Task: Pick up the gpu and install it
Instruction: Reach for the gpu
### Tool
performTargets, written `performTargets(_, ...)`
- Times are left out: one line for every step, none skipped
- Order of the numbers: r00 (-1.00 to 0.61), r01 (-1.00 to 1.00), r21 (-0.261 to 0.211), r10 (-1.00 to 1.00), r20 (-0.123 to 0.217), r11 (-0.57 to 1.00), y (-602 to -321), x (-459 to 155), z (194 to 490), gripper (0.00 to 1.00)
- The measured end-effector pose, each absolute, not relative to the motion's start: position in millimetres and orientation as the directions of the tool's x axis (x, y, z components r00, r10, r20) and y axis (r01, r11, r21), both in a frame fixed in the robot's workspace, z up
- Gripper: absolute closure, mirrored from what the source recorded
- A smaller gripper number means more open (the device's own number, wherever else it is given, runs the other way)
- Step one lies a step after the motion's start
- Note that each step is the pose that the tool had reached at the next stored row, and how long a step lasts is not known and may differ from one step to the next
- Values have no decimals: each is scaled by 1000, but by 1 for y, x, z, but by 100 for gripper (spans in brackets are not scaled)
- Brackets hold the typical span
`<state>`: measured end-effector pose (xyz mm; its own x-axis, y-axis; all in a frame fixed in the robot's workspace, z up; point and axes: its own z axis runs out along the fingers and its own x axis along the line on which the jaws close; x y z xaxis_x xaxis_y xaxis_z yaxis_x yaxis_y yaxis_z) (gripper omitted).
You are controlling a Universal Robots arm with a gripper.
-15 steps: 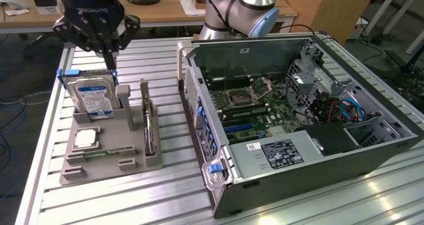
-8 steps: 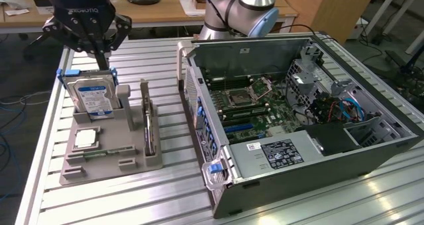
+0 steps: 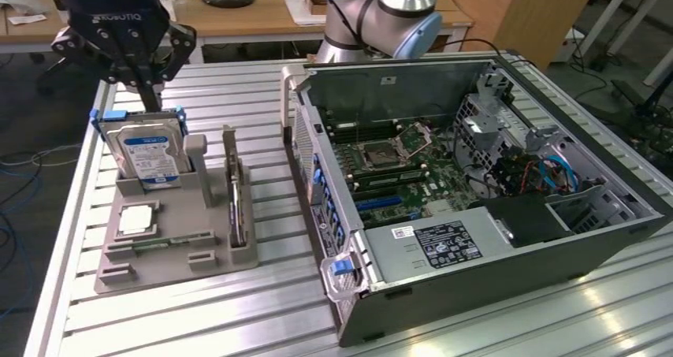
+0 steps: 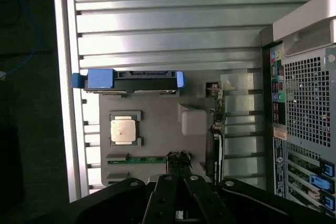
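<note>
The hand [image 3: 150, 97] is held closed on nothing just above the hard drive [image 3: 147, 154], while the gpu [image 3: 238, 209] is stood on edge in the grey holder [image 3: 173, 272] on the table [image 3: 210, 325], apart from the hand, on the side nearer the case [image 3: 505, 282].

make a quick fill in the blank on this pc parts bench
1. The gripper is ___ and holds nothing.
2. In the exterior view it hangs above the blue-labelled ___.
3. The gpu stands on edge in the ___ holder, not yet installed.
4. The computer case has its side ___, with the motherboard showing.
Missing words: shut; hard drive; grey; open
</note>
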<state>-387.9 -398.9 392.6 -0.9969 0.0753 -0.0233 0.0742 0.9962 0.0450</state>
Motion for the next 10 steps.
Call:
performTargets(-997,74,45,75,-23,996,-399,-390,393,89)
performTargets(-997,74,45,75,-23,996,-399,-391,393,89)
performTargets(-997,74,45,75,-23,996,-399,-393,393,89)
performTargets(-997,74,45,75,-23,996,-399,-393,393,89)
performTargets(-997,74,45,75,-23,996,-399,-393,393,89)
performTargets(-997,74,45,75,-23,996,-399,-393,393,89)
performTargets(-997,74,45,75,-23,996,-399,-393,393,89)
performTargets(-997,74,45,75,-23,996,-399,-393,393,89)
performTargets(-997,74,45,75,-23,996,-399,-393,393,89)
performTargets(-997,74,44,75,-23,996,-399,-392,393,89)
